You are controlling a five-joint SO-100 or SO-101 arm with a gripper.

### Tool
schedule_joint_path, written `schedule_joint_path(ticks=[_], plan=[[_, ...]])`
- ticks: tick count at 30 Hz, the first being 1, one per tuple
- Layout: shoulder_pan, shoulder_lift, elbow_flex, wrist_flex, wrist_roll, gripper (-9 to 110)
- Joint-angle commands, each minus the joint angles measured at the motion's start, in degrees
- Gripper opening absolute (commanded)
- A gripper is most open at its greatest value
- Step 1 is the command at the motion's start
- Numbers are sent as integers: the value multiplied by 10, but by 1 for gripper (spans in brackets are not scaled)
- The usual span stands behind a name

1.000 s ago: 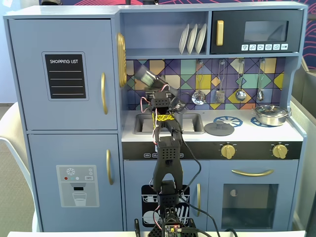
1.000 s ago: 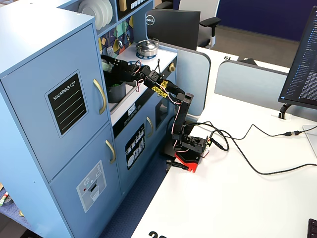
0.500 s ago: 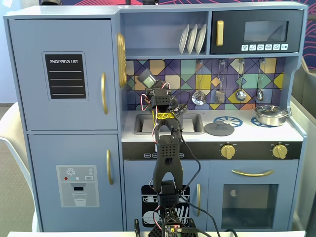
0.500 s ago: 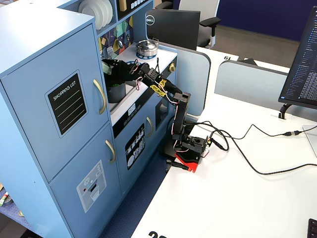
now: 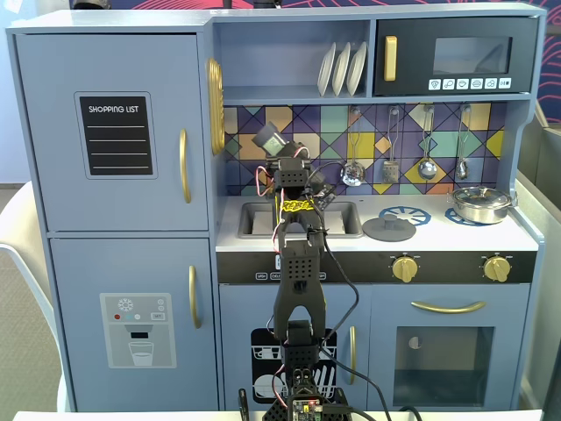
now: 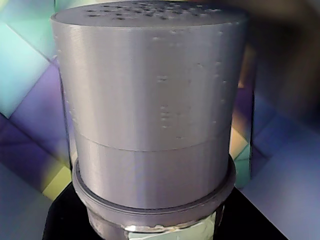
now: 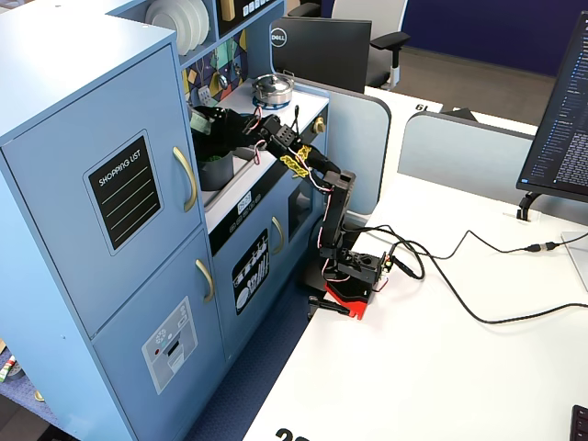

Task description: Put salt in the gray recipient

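The arm is holding the salt shaker (image 5: 268, 139) tilted in the air above the sink, fingers pinching its lower body, likely angling its perforated top (image 6: 145, 10) toward the gray pot (image 7: 217, 170) below to sprinkle.

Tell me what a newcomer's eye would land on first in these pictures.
First, the black robot arm rising in front of the pale blue toy kitchen, its jaws closed on a tall light gray cylindrical salt shaker held tilted above the sink area. In the wrist view that shaker fills almost the whole frame. To the right in a fixed view, a shiny silver pan sits on the stove.
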Motion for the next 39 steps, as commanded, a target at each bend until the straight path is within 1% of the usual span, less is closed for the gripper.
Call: schedule_joint_path(ticks=[1,3,5,7,10,12,14,16,18,20,22,24,26,29,31,32,33,36,37,39], plan=[[-19,38,-16,-138,-35,0],[-21,18,-57,-127,-28,0],[-18,14,-62,-119,-28,0],[-11,10,-76,-56,-4,0],[0,-17,-126,82,49,0],[-5,-26,-131,117,66,0],[-18,-23,-116,90,61,0],[-29,-15,-98,15,36,0],[-36,-15,-97,-61,-16,0],[-36,-24,-121,-86,-102,0],[-11,-30,-148,-68,-213,0],[33,-27,-149,-47,-346,0],[88,-23,-149,-22,-504,0],[185,-18,-140,-1,-796,0],[261,-23,-136,18,-972,0],[303,-25,-128,10,-1059,0],[338,-25,-118,-22,-1122,0],[425,-43,-118,-93,-1267,0],[446,-50,-120,-103,-1298,0],[475,-58,-117,-119,-1329,0]])
